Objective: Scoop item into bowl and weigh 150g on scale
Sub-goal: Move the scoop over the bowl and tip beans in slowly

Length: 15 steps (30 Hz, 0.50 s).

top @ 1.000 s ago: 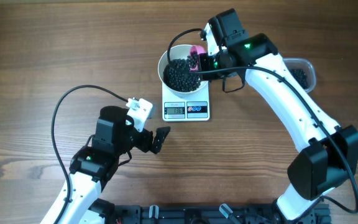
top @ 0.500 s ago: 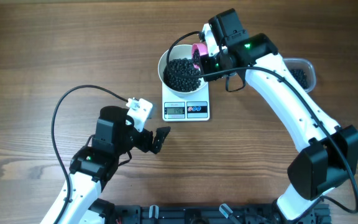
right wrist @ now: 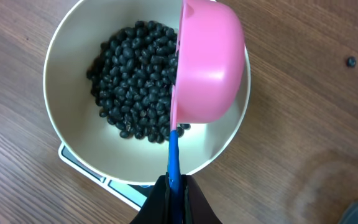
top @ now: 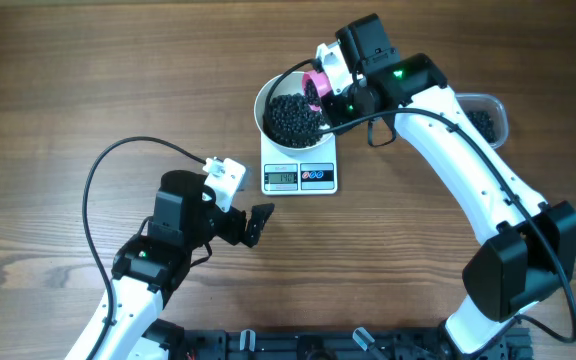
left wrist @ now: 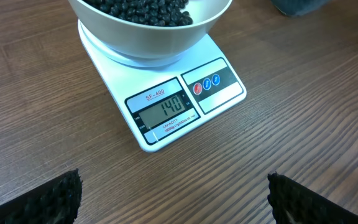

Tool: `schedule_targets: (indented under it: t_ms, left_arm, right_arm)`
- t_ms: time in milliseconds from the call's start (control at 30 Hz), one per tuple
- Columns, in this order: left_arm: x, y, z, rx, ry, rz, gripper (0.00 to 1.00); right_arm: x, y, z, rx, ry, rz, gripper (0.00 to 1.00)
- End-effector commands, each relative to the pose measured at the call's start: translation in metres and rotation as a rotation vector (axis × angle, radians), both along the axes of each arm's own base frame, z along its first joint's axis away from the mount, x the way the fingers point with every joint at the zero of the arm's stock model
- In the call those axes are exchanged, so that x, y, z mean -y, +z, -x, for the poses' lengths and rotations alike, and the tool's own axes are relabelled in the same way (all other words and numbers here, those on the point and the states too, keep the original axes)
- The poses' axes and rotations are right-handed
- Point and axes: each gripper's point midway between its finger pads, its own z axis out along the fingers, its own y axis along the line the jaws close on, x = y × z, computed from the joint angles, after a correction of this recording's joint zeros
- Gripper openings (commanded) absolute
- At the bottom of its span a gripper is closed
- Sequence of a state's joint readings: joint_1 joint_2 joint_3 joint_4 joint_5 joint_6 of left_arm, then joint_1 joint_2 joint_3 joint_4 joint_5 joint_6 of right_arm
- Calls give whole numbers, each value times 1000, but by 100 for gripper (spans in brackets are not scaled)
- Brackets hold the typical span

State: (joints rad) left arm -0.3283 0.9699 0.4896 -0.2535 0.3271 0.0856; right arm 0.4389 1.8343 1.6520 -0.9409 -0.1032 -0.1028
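A white bowl (top: 268,98) (right wrist: 67,124) (left wrist: 148,43) stands on the white scale (top: 299,177) (left wrist: 166,115), and a pile of black beans (top: 293,118) (right wrist: 135,81) fills it. The display (left wrist: 165,110) reads 140. My right gripper (top: 340,90) (right wrist: 174,183) is shut on the blue handle (right wrist: 173,155) of a pink scoop (top: 317,82) (right wrist: 209,62). That scoop is tipped on its side over the bowl's right half. On the near left, my left gripper (top: 253,225) (left wrist: 173,196) stays open over bare table, facing the scale.
A clear tub (top: 485,115) with more black beans stands at the right behind my right arm. One stray bean (right wrist: 350,61) lies on the wood to the right of the bowl. A black cable loops over the table near my left arm (top: 168,240).
My right gripper has turned, and the pink scoop has turned with it. The left arm has held still.
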Motion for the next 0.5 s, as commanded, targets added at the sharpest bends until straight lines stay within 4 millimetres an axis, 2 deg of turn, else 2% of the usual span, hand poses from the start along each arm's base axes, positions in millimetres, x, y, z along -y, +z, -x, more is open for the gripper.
schedule_targets:
  t_ms: [0,467]
  left_arm:
    - [1,9,-4,28,-7,-1,100]
    - [1,9,-4,28,-7,-1,100]
  right_arm:
    - [-3,24,-3,83,76,2,4]
    - [-5,27,-7,106,95,3,4]
